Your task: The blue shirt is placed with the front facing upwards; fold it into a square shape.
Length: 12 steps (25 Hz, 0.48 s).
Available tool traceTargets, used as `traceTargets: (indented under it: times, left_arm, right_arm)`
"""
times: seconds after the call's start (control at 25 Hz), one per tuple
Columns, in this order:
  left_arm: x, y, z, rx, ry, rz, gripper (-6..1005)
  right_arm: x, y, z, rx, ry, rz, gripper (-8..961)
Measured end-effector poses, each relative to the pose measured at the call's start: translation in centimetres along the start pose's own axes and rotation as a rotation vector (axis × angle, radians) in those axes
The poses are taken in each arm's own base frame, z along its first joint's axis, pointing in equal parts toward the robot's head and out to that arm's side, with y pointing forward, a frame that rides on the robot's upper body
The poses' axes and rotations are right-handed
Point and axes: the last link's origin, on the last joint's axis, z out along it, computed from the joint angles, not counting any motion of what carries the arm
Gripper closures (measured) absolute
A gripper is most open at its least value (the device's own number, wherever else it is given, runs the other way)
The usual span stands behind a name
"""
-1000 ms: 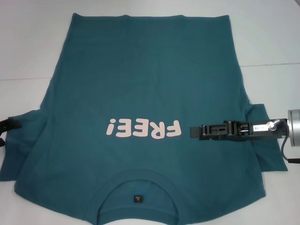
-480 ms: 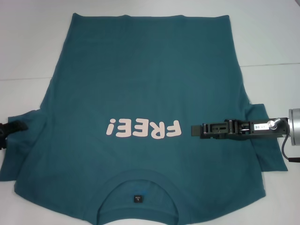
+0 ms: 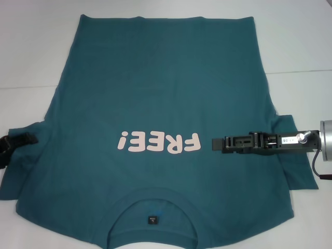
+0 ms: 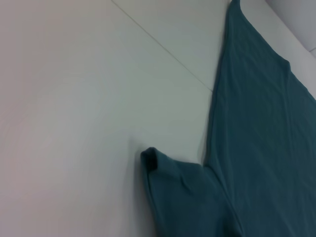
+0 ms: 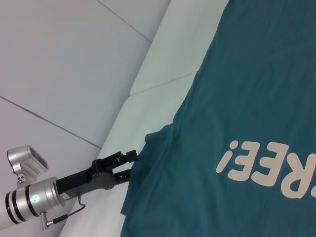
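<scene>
The shirt (image 3: 161,104) lies flat and face up on the white desk (image 3: 31,46), filling most of the head view. Its collar (image 3: 153,199) is at the near edge, close to the robot, and the hem runs along the far side, so the long axis goes straight away from the robot. The pale "FREE!" print (image 3: 158,141) reads upside down from the head camera. Both short sleeves stick out sideways — one to the left, one to the right.

The left gripper (image 3: 25,140) is at the tip of the left sleeve (image 3: 23,155), at the desk's left edge. In the right wrist view its two dark fingers (image 5: 129,155) are wide open, with the sleeve edge just at or between their tips; they are not pinching the cloth. The left wrist view shows that sleeve corner (image 4: 150,159) curled up a little off the desk.

The right gripper (image 3: 215,144) reaches in from the right, lying level over the shirt's chest just beside the "F" of the print, its body crossing the right sleeve (image 3: 295,166). Whether its fingers are spread or pressed together cannot be told.

Bare desk shows to the left, right and beyond the hem — the near edge of the shirt runs out of the head view.
</scene>
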Motion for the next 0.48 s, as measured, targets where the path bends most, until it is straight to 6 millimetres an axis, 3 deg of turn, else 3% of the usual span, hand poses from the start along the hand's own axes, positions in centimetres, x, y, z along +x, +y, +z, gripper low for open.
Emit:
traceTargets:
  times: [0.4, 0.48]
  left_arm:
    - [0.37, 0.5, 0.02, 0.013, -0.035, 0.019, 274]
    - [0.38, 0.49, 0.03, 0.015, -0.036, 0.021, 350]
  right_arm:
    - [0.07, -0.13, -0.22, 0.0, -0.009, 0.007, 359]
    - [0.05, -0.17, -0.31, 0.001, -0.013, 0.009, 359]
